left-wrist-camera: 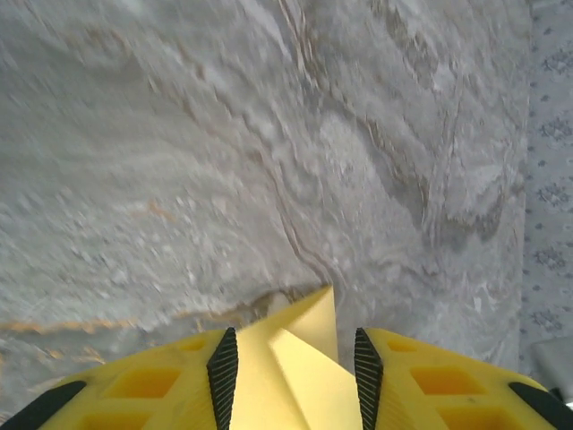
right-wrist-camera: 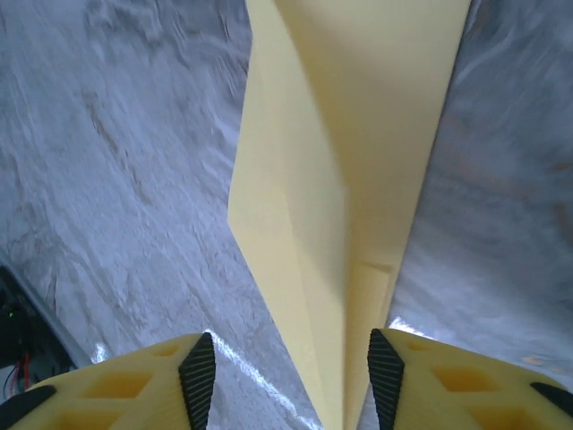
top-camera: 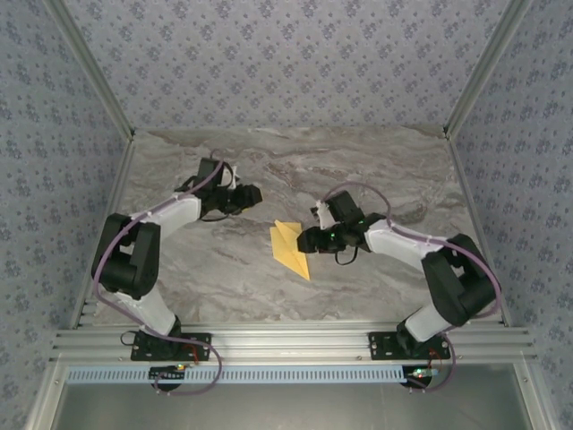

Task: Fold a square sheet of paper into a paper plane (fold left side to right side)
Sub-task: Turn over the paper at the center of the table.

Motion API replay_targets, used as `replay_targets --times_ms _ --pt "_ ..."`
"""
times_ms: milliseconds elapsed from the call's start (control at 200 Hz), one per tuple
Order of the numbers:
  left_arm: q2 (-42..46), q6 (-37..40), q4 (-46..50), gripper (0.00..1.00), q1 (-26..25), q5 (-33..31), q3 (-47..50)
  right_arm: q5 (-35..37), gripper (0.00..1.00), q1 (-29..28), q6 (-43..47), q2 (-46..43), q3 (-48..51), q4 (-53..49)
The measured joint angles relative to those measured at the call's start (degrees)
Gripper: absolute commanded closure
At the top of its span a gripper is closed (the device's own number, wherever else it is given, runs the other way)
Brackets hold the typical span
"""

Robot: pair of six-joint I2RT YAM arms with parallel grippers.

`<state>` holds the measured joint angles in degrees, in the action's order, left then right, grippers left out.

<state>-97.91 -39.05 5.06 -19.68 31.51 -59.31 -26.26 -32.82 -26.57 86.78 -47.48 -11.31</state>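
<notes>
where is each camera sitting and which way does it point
top external: above and behind the arms, looking down on the marble table; both arms whole, left hand, right hand.
left wrist: on the left arm, looking past its fingers at the table.
right wrist: on the right arm, looking down between its fingers.
shared: all three catch the yellow paper plane.

Marbled grey table point(top-camera: 224, 287), floral-patterned walls point(top-camera: 286, 54)

Yellow paper plane point(top-camera: 291, 248) lying on the grey marble tabletop point(top-camera: 224, 269) near its middle, slim matte dart, folds not yet done, long crease down its length, overlapping flaps showing, wider end toward the far side, sharp point aimed near and slightly right
</notes>
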Motion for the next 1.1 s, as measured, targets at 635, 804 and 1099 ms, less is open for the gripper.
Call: replay_targets --times_ms 635,804,1099 --pt "-9.4 -8.7 -9.2 0.6 -9.1 1.3 4.3 8.1 0.34 2.3 1.1 -7.6 4.2 -0.1" --pt "-11.1 -9.7 -10.3 0.68 -10.1 2.0 2.3 7.4 0.28 4.4 0.8 -9.7 5.6 0.4" --pt "-12.0 -11.1 -11.4 0.91 -11.2 2.5 -0.7 -3.6 0.0 11.7 -3.3 -12.7 12.7 8.3"
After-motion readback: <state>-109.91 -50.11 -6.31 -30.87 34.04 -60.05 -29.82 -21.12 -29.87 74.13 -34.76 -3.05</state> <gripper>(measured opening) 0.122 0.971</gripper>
